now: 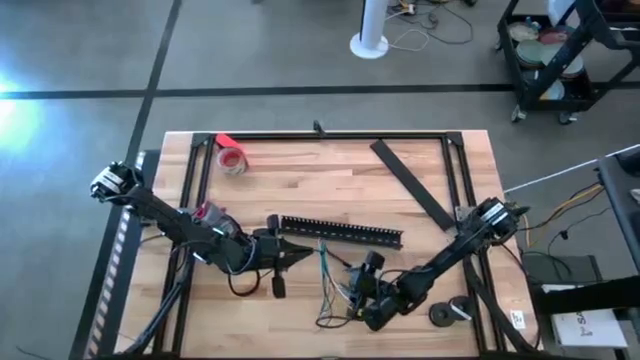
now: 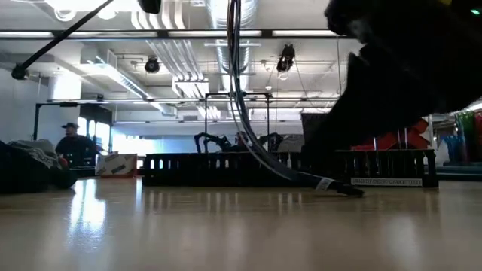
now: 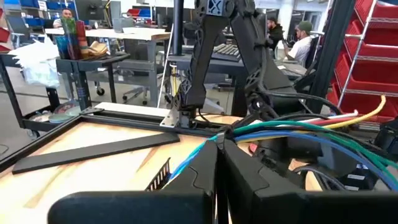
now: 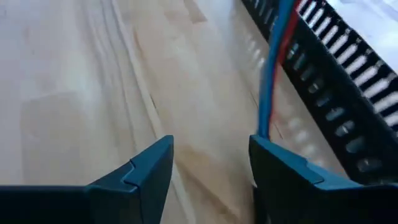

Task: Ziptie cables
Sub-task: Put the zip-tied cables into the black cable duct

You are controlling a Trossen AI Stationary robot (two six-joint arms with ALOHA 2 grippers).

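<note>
Left hand (image 3: 219, 163) pinches cables (image 3: 292, 127); right hand (image 4: 211, 168) wide apart; ziptie not discernible.

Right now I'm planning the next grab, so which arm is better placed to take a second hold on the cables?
Right. Its end effector is open beside the cables, and the left end effector is shut on them.
</note>
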